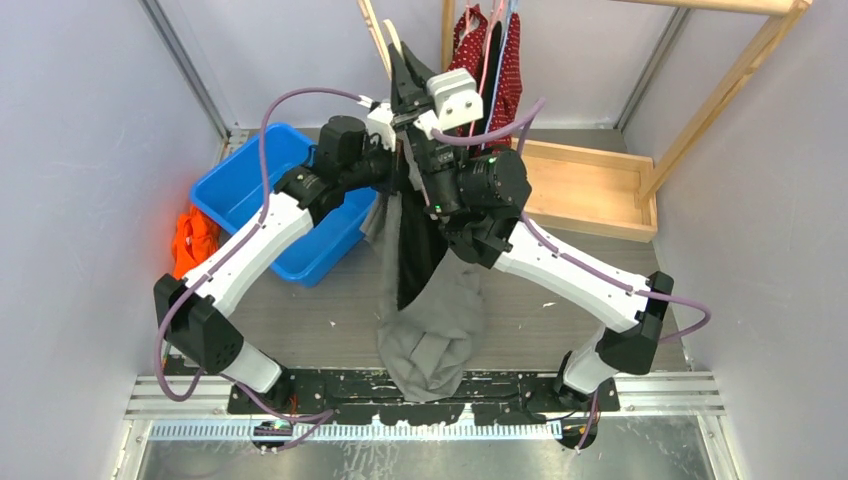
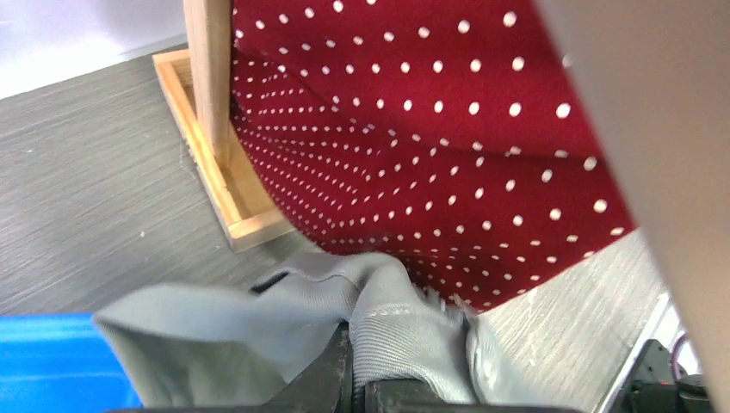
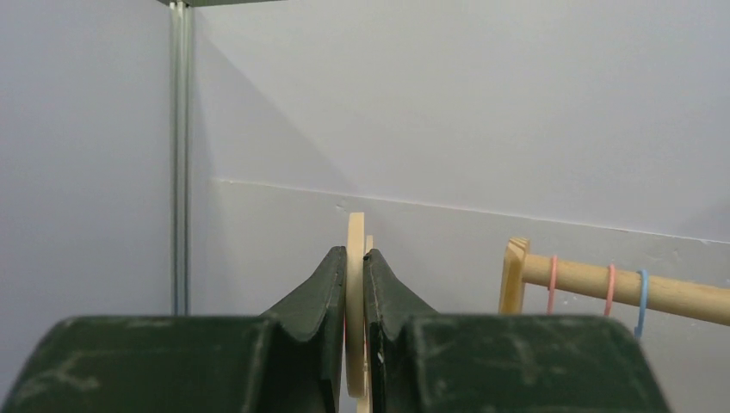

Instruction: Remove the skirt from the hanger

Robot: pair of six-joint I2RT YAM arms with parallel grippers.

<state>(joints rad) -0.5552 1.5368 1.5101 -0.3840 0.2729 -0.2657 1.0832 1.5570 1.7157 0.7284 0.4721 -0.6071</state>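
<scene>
A: Where's the skirt?
B: The grey skirt hangs down the middle of the top view. It runs from between the two wrists to the bottom centre, and its lower end is bunched just above the arm bases.
A: And the hanger?
B: The pale wooden hanger stands at the centre of the right wrist view, seen edge-on. The right gripper is clenched on it, one finger against each face.
A: The left gripper?
B: The left gripper sits at the bottom edge of its own view, clamped on a ribbed fold of the skirt. Grey cloth spreads to the left of it.
A: What's around them?
B: A red dotted garment fills the upper middle of that view, just beside a wooden post standing in a tray. In the top view a blue bin lies at left centre, with an orange cloth just left of it. A wooden rail at the lower right of the right wrist view carries pink and blue rings
</scene>
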